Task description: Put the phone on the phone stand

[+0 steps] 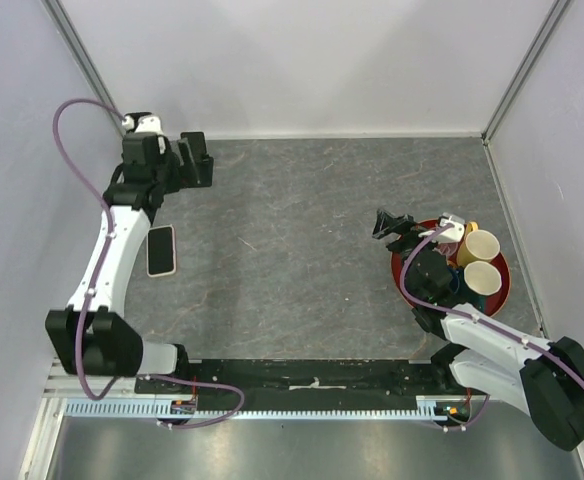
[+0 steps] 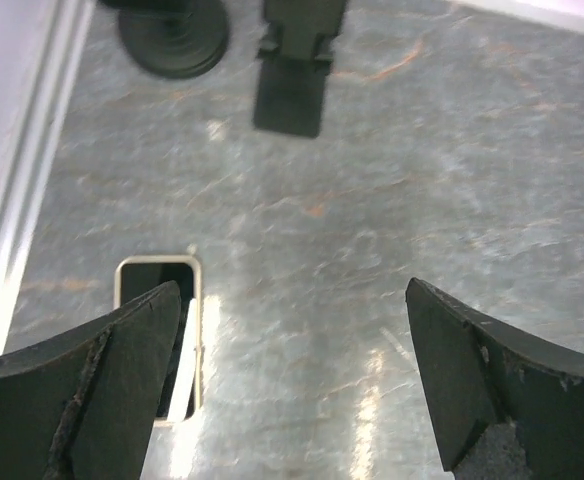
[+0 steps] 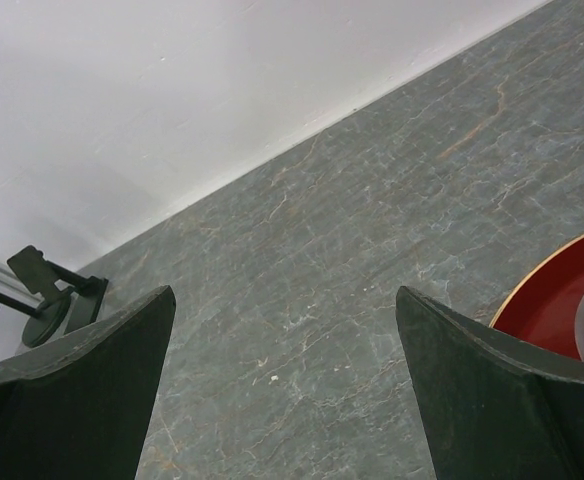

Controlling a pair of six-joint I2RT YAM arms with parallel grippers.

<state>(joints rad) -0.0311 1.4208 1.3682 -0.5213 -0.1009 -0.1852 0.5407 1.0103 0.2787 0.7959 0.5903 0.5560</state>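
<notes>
My left gripper hangs with its fingers spread wide and nothing between them, tilted down at the table just short of the phone stand. The phone lies flat on the table, on the stand's near side and apart from it. Nothing is placed yet. I judge that pickup, carry and seating all remain.
</notes>
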